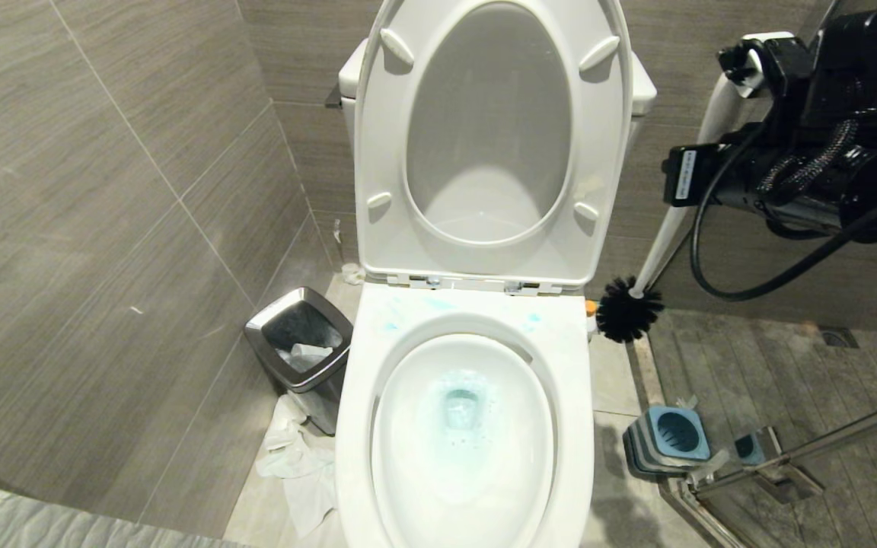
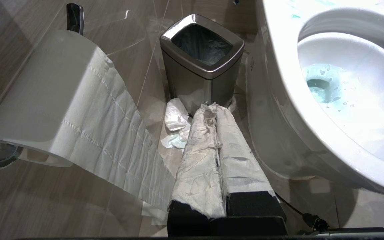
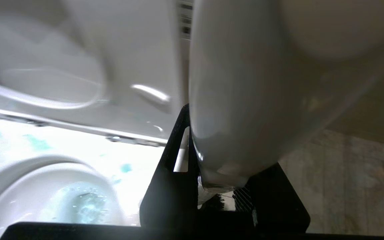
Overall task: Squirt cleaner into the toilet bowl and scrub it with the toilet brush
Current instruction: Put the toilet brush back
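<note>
toilet bowl (image 1: 560, 426) tinted with cleaner (image 1: 463, 407), right gripper (image 1: 747, 65) jaws pinching toilet brush (image 1: 663, 243), left jaws pressed together

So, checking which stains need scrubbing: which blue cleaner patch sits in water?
The tinted pool at the toilet bowl's drain; the other smears lie on the back rim.

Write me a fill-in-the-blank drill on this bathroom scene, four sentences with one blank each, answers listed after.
1. The right gripper is shut on the handle of the toilet ____.
2. The brush's black bristle head hangs beside the toilet bowl, on the robot's ____ side.
3. The cleaner tints the water in the bowl pale ____.
4. The toilet seat stands ____.

Missing words: brush; right; blue; raised
</note>
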